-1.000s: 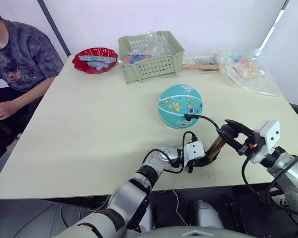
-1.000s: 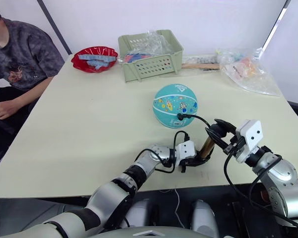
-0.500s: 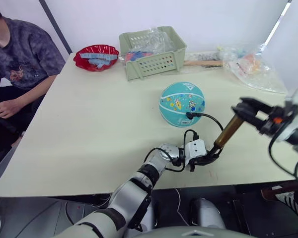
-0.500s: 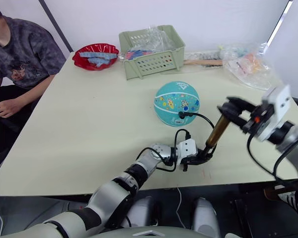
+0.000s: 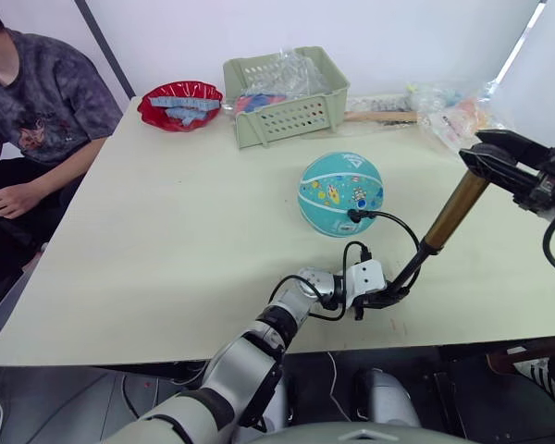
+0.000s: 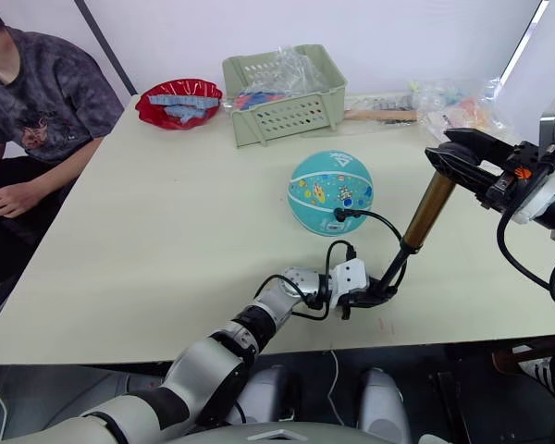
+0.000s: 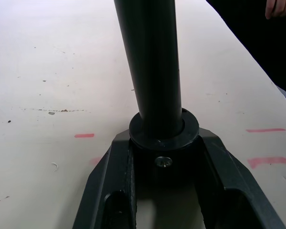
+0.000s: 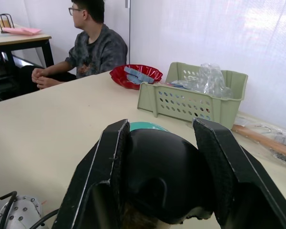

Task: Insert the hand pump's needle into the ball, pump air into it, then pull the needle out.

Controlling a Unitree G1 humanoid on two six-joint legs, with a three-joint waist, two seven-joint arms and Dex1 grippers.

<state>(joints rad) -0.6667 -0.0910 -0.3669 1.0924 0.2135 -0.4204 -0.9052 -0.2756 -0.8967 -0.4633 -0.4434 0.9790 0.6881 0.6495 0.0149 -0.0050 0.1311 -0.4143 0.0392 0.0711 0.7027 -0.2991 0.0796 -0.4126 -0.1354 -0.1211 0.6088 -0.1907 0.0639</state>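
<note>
Your left gripper point(image 5: 395, 294) is clamped on the hand pump point(image 5: 451, 214) base near the table's point(image 5: 166, 240) front edge; your right gripper point(image 6: 455, 159) is closed around its T-handle, raised. The ball point(image 5: 340, 195) sits mid-table (hose fitting touching its front side; the needle is too small to see).

Bright, even daylight; soft shadows

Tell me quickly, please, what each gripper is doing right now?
Left gripper: shut on the hand pump, at its base.
Right gripper: shut on the pump's handle.
</note>
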